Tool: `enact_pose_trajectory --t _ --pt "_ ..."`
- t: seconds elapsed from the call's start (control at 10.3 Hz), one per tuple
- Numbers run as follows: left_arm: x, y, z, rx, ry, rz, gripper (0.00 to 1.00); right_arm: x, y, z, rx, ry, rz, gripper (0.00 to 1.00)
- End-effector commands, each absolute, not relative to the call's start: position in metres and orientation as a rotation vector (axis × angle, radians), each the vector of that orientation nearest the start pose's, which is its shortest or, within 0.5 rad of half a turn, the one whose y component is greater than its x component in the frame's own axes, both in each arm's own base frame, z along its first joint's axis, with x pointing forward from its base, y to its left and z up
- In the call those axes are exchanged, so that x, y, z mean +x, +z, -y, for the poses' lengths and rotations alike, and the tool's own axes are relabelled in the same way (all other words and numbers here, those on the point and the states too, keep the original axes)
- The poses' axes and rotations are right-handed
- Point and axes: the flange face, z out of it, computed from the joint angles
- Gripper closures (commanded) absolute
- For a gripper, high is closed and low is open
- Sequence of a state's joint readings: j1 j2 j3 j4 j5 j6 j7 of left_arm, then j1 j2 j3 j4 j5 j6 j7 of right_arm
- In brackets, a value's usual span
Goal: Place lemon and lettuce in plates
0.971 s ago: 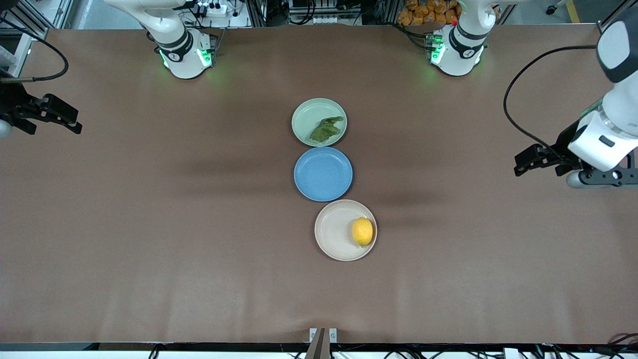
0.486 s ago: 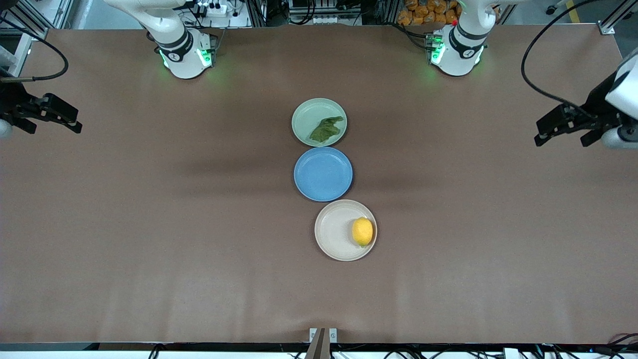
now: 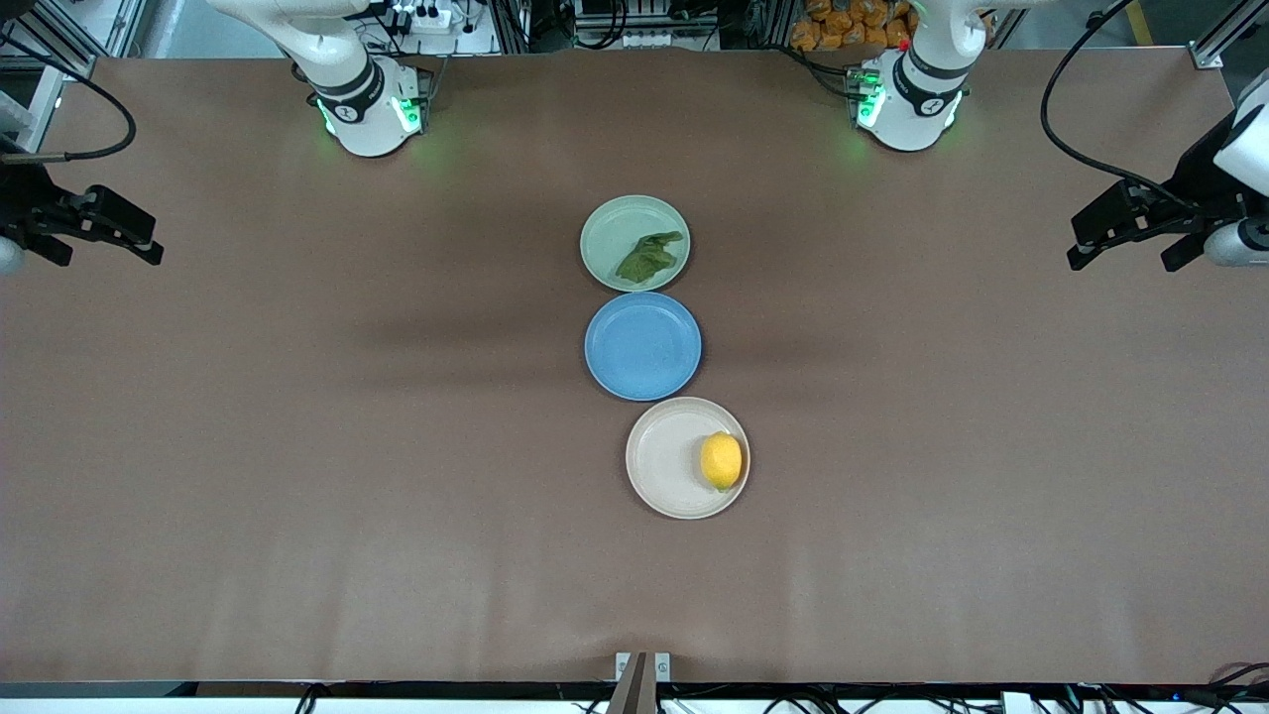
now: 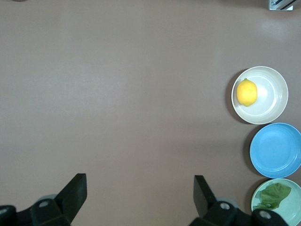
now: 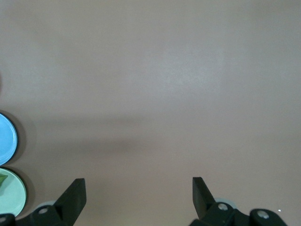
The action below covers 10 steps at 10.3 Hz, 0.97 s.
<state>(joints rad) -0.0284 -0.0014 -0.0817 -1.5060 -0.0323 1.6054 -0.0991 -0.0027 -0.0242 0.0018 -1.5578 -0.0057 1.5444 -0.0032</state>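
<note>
The beige-pink plate [image 3: 662, 466] sits nearest the front camera and carries the lemon [image 3: 721, 461] on the part toward the left arm's end. The blue plate [image 3: 642, 346] lies next, touching it. The pale green plate [image 3: 615, 233] lies farthest, holding the lettuce [image 3: 649, 258]. The left gripper [image 3: 1120, 243] hangs over the table's left-arm end, fingers spread and empty. The right gripper [image 3: 104, 236] hangs over the right-arm end, fingers likewise spread and empty.
</note>
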Motion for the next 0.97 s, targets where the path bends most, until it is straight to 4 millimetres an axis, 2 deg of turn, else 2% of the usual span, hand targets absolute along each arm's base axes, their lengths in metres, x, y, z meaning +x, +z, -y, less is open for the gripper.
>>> enact_pose_trajectory --t 0.0,0.19,0.87 --pt "0.5491 0.6644 0.0704 -3.202 -0.148 -0.054 0.00 0.5430 0.6459 -0.0002 -3.155 -0.012 0.001 0.00" --pt "0.5527 0.6585 0.0697 -3.202 -0.131 -0.051 0.00 0.5430 0.6459 -0.0002 -3.155 -0.012 0.001 0.00" --pt "0.5545 0.6563 0.0662 -3.202 -0.128 -0.012 0.00 0.5430 0.6459 -0.0010 -3.155 -0.012 0.001 0.00"
